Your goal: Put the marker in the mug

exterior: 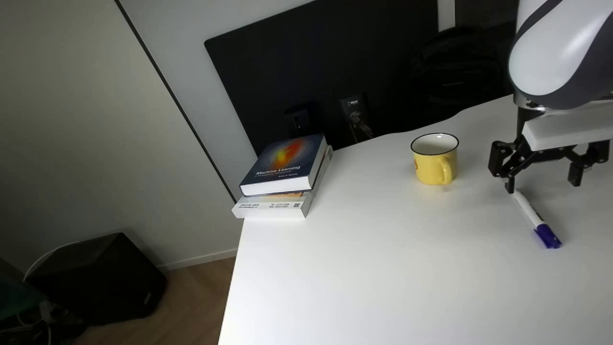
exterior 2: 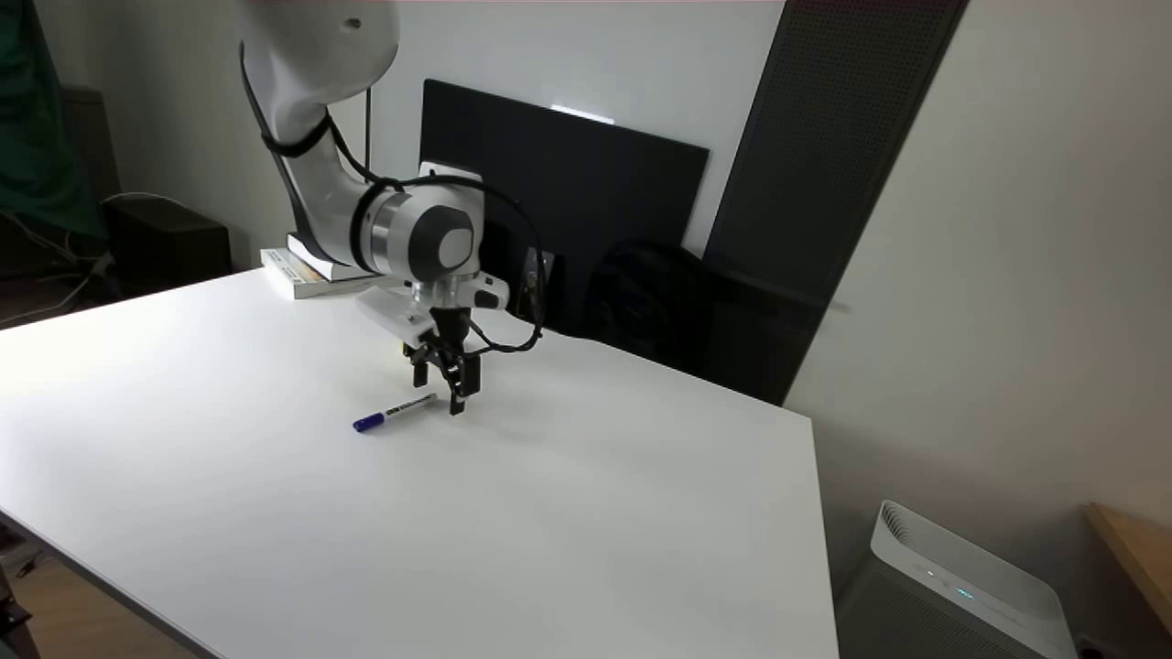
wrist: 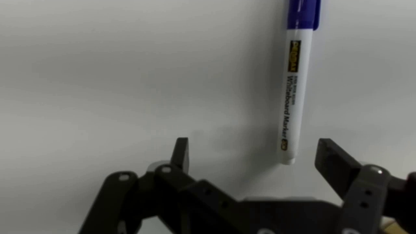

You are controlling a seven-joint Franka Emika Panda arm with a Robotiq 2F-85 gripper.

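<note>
The marker (exterior: 529,209) lies flat on the white table, its blue-purple cap pointing away from the gripper. It also shows in an exterior view (exterior 2: 403,409) and in the wrist view (wrist: 294,87), where the cap runs off the top edge. My gripper (exterior: 542,184) is open and empty at the marker's white end; it also shows in an exterior view (exterior 2: 439,392). In the wrist view (wrist: 253,143) that white end shows between the fingers, nearer the right one. The yellow mug (exterior: 428,167) stands upright beside the gripper. Only a sliver shows in the wrist view (wrist: 394,228).
Two stacked books (exterior: 287,165) lie at the table's corner and also show in an exterior view (exterior 2: 307,273). A dark monitor (exterior: 311,67) stands behind the table's back edge. A dark backpack (exterior: 455,72) is beside it. The white table (exterior 2: 549,513) surrounds the marker.
</note>
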